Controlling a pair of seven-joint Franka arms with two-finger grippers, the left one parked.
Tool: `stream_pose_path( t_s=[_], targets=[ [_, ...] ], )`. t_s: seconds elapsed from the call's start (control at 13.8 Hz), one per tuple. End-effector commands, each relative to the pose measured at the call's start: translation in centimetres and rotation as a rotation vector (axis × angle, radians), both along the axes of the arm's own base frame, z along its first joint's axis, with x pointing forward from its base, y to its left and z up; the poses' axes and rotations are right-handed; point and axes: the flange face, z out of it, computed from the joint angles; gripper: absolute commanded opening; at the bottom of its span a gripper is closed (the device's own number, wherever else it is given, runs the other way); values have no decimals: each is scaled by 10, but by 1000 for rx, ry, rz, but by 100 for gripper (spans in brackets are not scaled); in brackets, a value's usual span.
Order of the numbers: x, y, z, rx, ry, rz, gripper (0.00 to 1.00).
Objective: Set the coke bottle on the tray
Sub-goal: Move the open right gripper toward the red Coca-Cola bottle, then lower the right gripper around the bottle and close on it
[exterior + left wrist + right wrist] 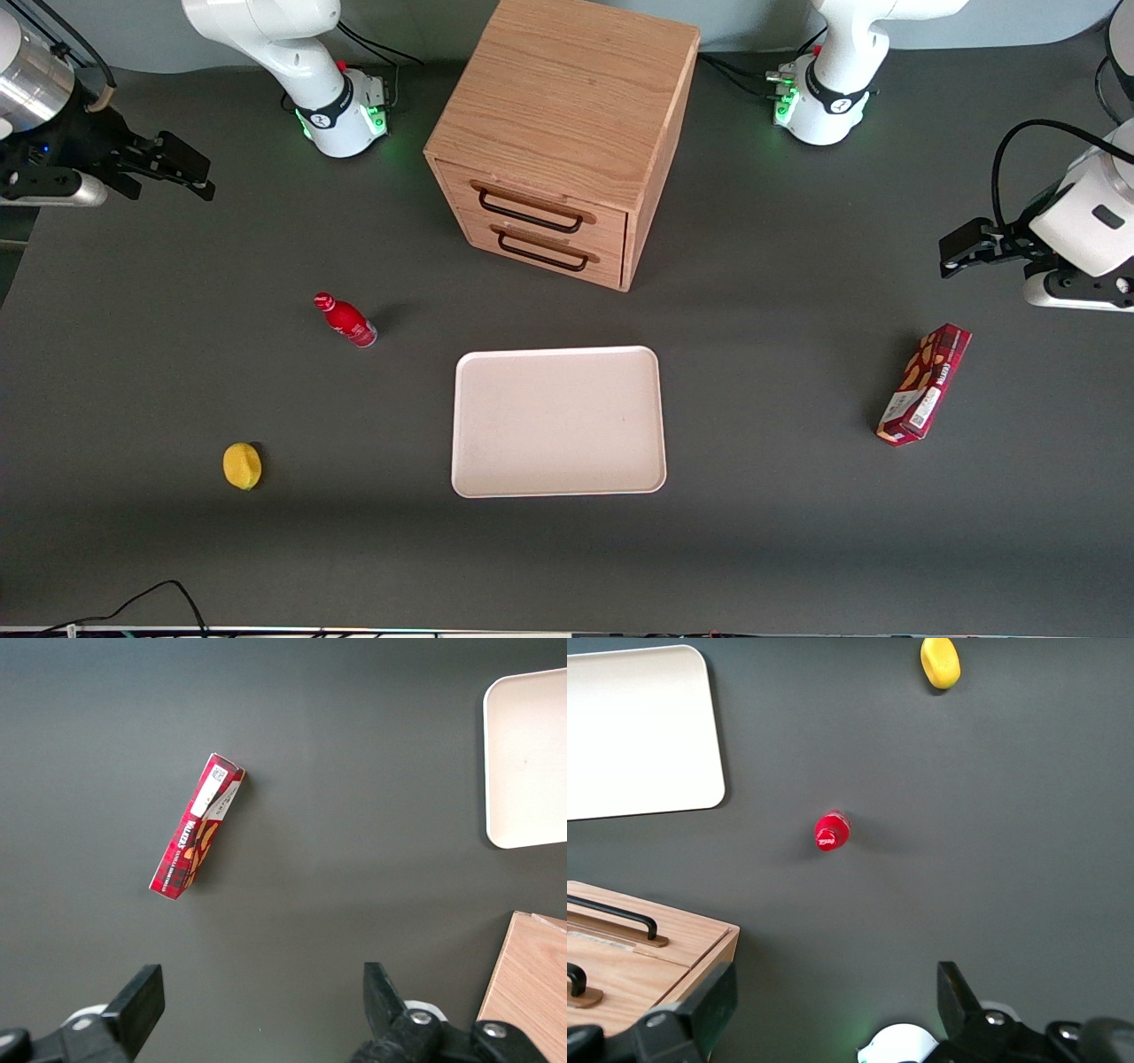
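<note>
Parked high at the working arm's end of the table, the right gripper (182,168) hangs with its fingers spread apart and nothing between them, well apart from everything it needs. Largest on the table is the wooden drawer cabinet (567,133), farther from the front camera than the cream tray (558,421), which lies flat with nothing on it just in front of the cabinet's drawers. Toward the parked arm's end lies a dark-red snack box (924,383), which plays no part. Smaller is the coke bottle (345,320), standing upright on the bare table beside the tray, toward the working arm's end, clear of it; the right wrist view looks almost straight down on its red cap (830,832). Smallest is a yellow lemon (242,465), nearer the front camera than the bottle and well apart from it. The step in hand looks like the approach: the arm should probably travel over the bottle, centre the open fingers on its body rather than the narrow neck, descend straight so neither finger clips the cap and topples it, and close only once the fingers straddle it evenly
</note>
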Motion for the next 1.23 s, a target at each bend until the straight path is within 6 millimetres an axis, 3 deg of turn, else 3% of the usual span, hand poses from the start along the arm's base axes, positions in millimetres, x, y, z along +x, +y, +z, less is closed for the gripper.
stream_pose_path(
  t_s=[0.0, 0.14, 0.29, 0.51, 0.72, 0.87, 1.16],
  targets=[
    [10, -7, 6, -2, -4, -1, 100],
    [16, -4, -7, -5, 21, 6, 100],
    [20, 7, -37, -3, 68, 17, 100],
    [43, 16, -118, 19, 70, 8, 100],
    [36, 31, -210, 23, 25, -4, 100],
    [30, 49, -259, 24, -1, -25, 100],
    [19, 54, -295, 18, -30, -26, 100]
  ],
)
